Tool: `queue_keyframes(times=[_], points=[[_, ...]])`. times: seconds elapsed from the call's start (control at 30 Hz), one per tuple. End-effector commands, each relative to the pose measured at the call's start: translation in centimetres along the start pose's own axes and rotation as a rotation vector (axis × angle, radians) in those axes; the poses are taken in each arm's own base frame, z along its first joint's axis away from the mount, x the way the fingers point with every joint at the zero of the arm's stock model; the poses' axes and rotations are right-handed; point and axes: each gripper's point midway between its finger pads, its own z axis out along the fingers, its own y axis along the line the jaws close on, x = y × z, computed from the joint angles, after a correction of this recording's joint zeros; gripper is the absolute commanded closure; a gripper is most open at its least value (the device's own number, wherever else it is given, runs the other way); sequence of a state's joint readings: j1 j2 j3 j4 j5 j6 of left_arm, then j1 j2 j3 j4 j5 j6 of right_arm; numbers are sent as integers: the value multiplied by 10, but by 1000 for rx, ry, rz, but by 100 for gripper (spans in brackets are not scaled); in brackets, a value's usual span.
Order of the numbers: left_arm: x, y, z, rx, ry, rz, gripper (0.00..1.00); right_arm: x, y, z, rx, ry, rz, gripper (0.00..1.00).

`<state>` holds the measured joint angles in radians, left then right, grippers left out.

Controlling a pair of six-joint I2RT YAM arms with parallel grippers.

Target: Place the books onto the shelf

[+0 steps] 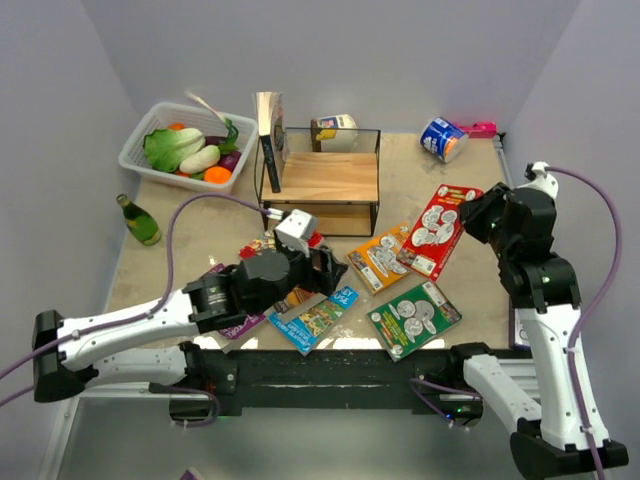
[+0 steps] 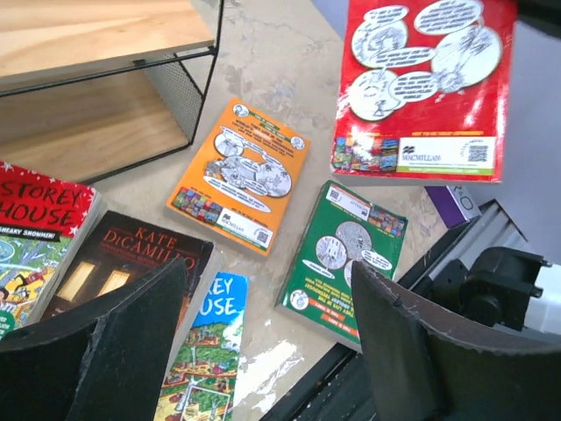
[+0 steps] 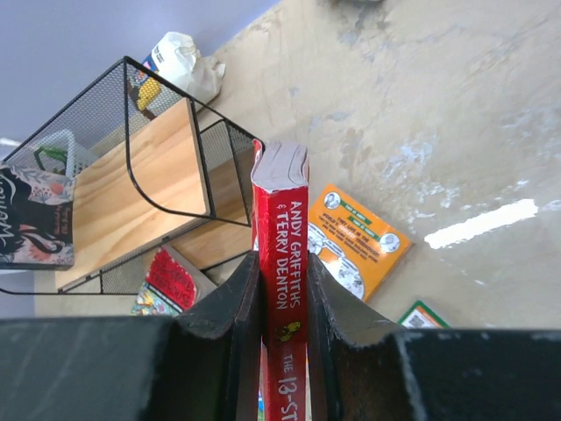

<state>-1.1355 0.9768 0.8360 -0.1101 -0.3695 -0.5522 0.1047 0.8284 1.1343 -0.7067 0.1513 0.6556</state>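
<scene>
Near the table's [image 1: 400, 175] right edge, right hand [image 3: 282, 272] pinches red book [image 3: 285, 219].

Left arm [image 1: 120, 330], right arm [image 1: 555, 340]: white shells, black joint housings, purple cables [image 1: 172, 240] attached. Fingers [image 2: 123, 351] matte black, edges scuffed.

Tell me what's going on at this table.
Two robot arms are shelving books. The right gripper is clamped on a red book, pinched across its spine. The left gripper hangs open above books lying flat on the table, among them an orange book and a green book. One dark book stands on the shelf.
</scene>
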Motion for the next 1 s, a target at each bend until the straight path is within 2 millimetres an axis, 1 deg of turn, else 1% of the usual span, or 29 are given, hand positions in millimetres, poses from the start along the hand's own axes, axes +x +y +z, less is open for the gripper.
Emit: queue_keyframes(times=[0.0,0.03,0.07,0.1,0.23,0.3,0.33,0.37,0.43,0.47,0.5,0.57,0.6,0.63,0.67,0.7,0.73,0.77,0.8,0.83,0.87,0.9,0.93,0.97], points=[[-19,-5,13,-239,-36,163,16,-12,-16,-26,98,1,-128,100],[-35,-12,12,-267,-53,164,16,-16,-12,-31,86,0,-137,100],[-31,-19,19,-264,-31,183,16,-16,-8,-33,66,9,-142,100],[-37,-28,21,-237,-45,171,16,-16,-4,-34,50,12,-146,100],[-79,-63,19,-114,-139,120,14,-24,16,-38,-18,14,-133,100],[-86,-77,24,-76,-151,123,14,-26,28,-39,-57,20,-126,100],[-93,-87,29,-59,-153,131,14,-30,33,-37,-66,19,-122,100],[-95,-92,33,-55,-151,138,14,-32,38,-36,-79,19,-123,100],[-103,-103,36,-32,-156,147,14,-37,54,-38,-133,19,-123,100],[-106,-106,36,-23,-164,146,14,-36,59,-34,-146,33,-123,100],[-111,-109,35,-7,-181,140,14,-39,71,-34,-189,22,-128,100],[-112,-108,32,-3,-192,143,14,-41,91,-36,-266,17,-130,100],[-115,-107,30,-2,-207,135,14,-53,110,-38,-352,-39,-134,100],[-115,-101,24,-9,-217,132,14,-49,123,-39,-422,-27,-147,100],[-117,-97,20,-16,-228,127,14,-50,133,-38,-462,-31,-156,100],[-119,-94,16,-21,-238,118,14,-58,146,-40,-514,-69,-165,100],[-123,-83,4,-42,-260,96,14,-62,154,-41,-541,-85,-173,100],[-125,-76,-3,-54,-271,87,15,-64,162,-43,-567,-93,-181,100],[-128,-70,-10,-65,-280,78,15,-66,170,-38,-580,-103,-201,100],[-134,-60,-24,-78,-304,58,15,-72,178,-42,-599,-122,-208,100],[-139,-53,-32,-92,-319,46,15,-72,185,-43,-616,-126,-221,100],[-139,-45,-39,-113,-317,45,15,-73,195,-39,-634,-138,-247,100],[-147,-34,-54,-137,-343,17,16,-78,204,-42,-658,-162,-257,100],[-150,-28,-61,-155,-350,9,16,-75,216,-45,-682,-172,-268,100]])
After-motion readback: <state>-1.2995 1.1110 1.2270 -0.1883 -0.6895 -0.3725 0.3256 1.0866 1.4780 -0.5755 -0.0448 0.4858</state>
